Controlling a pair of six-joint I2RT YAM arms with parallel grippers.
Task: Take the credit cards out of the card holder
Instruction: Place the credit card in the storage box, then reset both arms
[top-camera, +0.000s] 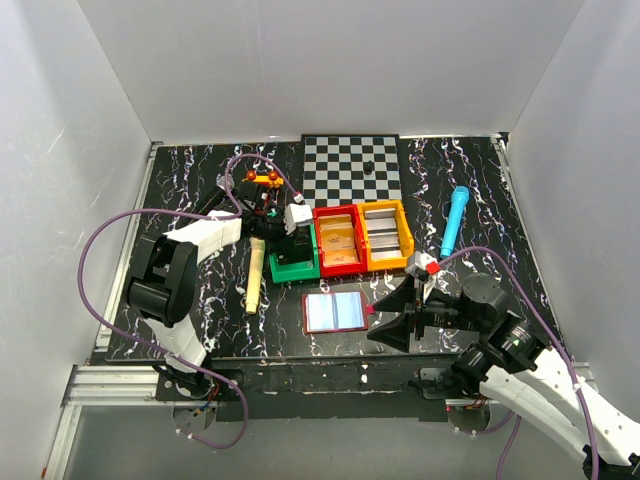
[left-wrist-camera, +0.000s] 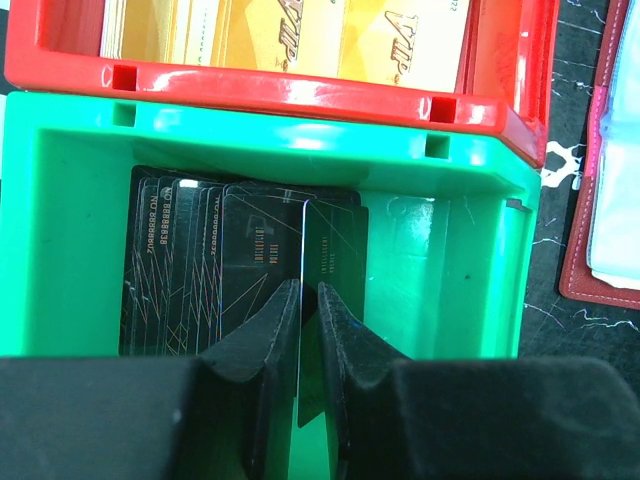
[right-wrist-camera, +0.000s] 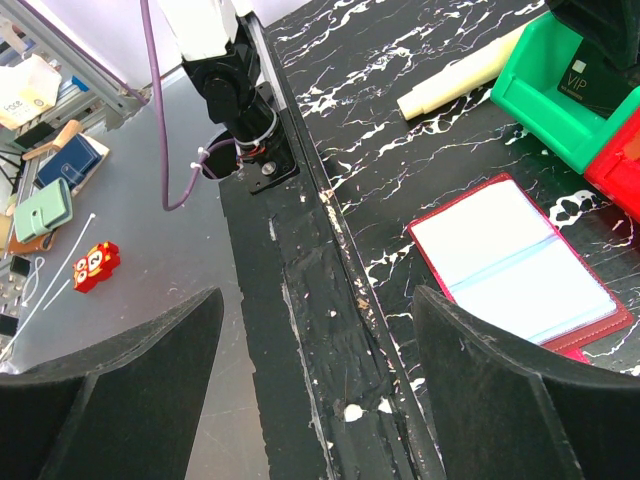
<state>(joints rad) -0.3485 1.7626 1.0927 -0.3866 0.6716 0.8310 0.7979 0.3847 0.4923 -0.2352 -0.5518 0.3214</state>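
The card holder (top-camera: 333, 312) lies open on the table, pale sleeves up, red tab to the right; it also shows in the right wrist view (right-wrist-camera: 520, 270) and at the edge of the left wrist view (left-wrist-camera: 600, 200). My left gripper (top-camera: 295, 238) hangs over the green bin (top-camera: 293, 266) and is shut (left-wrist-camera: 308, 290) on a dark credit card (left-wrist-camera: 335, 245) held edge-on above several dark cards (left-wrist-camera: 190, 260) in that bin. My right gripper (top-camera: 386, 317) is wide open and empty (right-wrist-camera: 318, 300), just right of the holder, near the table's front edge.
A red bin (top-camera: 338, 242) holds tan-orange cards (left-wrist-camera: 300, 40); a yellow bin (top-camera: 386, 236) holds pale grey cards. A chessboard (top-camera: 352, 168) lies at the back, a blue marker (top-camera: 455, 220) at right, and a cream stick (top-camera: 256, 276) left of the green bin.
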